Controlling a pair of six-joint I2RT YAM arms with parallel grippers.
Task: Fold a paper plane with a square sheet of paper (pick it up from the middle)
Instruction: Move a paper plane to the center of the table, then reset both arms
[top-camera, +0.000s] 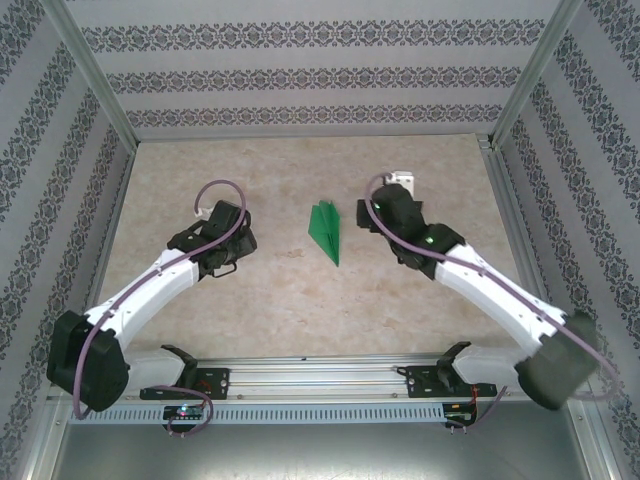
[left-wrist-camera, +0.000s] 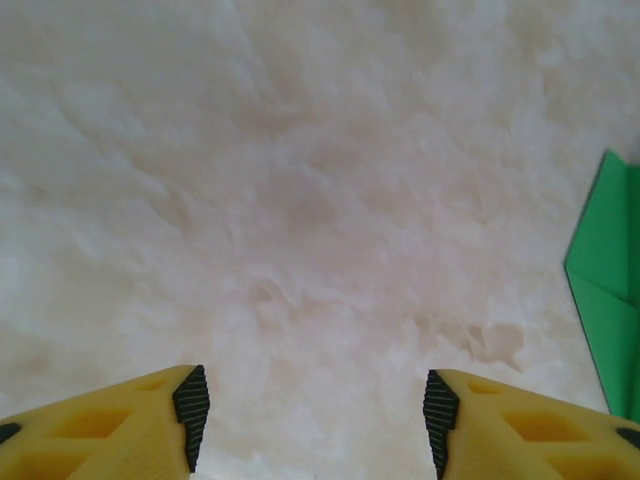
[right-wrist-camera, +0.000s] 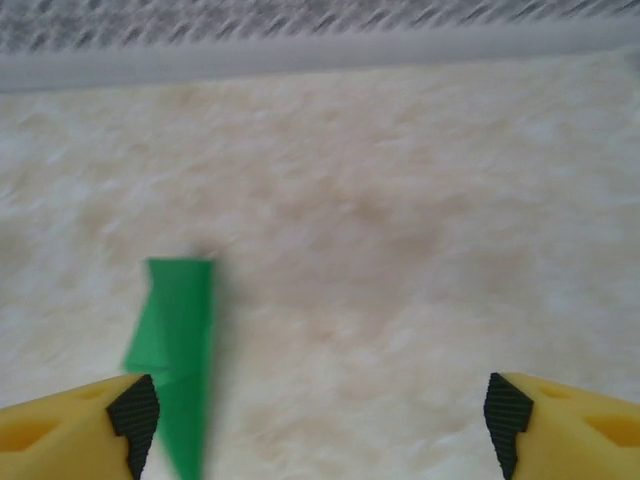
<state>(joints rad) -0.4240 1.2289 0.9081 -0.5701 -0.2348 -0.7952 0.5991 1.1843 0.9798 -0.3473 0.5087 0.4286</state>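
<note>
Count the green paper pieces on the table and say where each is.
1. The paper plane lies near the middle of the table, point toward the near edge. Another could be hidden under the left arm or right arm.

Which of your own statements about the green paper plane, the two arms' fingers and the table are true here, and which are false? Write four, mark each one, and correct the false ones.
1. The paper plane lies on the table between the two arms. True.
2. The left fingers are shut on the plane. False: they stand apart over the table, with the plane off to one side.
3. The right fingers stand wide apart and clamp nothing. True.
4. The plane's sharp tip points at the back wall. False: the tip points toward the near edge, where the arms' bases are.
</note>
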